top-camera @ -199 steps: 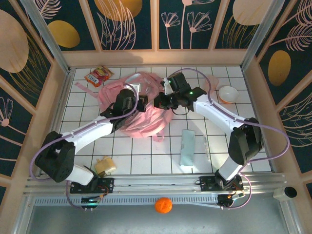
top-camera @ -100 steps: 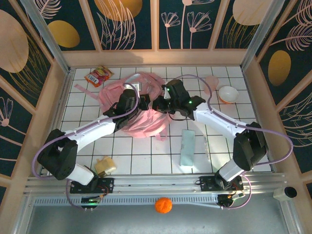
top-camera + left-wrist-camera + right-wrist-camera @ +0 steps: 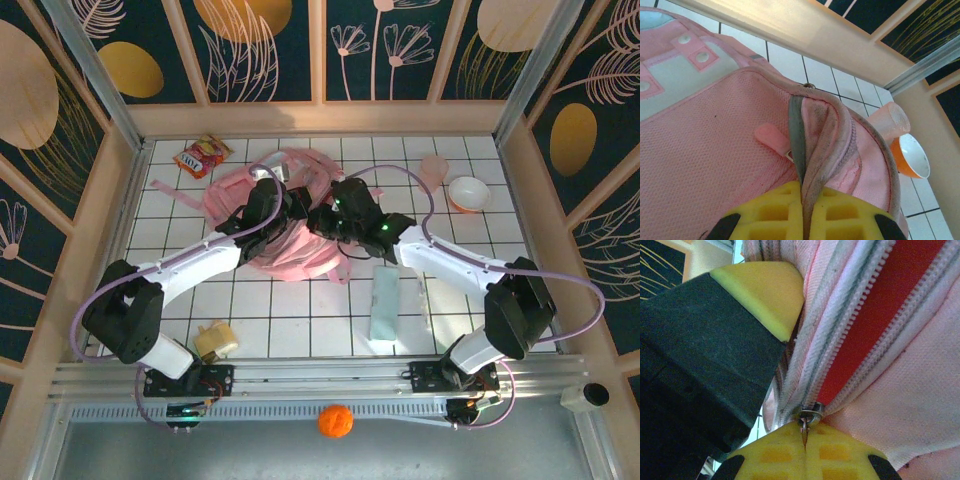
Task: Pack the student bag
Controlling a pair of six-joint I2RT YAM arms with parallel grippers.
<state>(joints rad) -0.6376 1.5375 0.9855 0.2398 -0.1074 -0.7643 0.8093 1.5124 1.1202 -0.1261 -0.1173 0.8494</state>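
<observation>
The student bag (image 3: 290, 250), pale pink, lies on the tiled table at mid-left, bunched up between both arms. My left gripper (image 3: 287, 203) is shut on a raised fold of its zip edge (image 3: 812, 145), the fabric pinched between the yellow pads (image 3: 770, 212). My right gripper (image 3: 325, 222) is shut on the metal zip pull (image 3: 809, 417), just right of the left one. The zip stands parted above the slider, with red (image 3: 880, 305) showing inside. The left gripper's finger (image 3: 762, 295) sits close beside the zip in the right wrist view.
A red snack packet (image 3: 202, 155) lies at the back left. A pink cup (image 3: 433, 168) and an orange-and-white bowl (image 3: 467, 192) stand at the back right. A pale green pouch (image 3: 385, 302) lies front of centre, a yellowish item (image 3: 215, 340) front left.
My right gripper has stayed about in place with the zip pull, turning a little. The left gripper has barely moved, and the bag has bunched up between them.
</observation>
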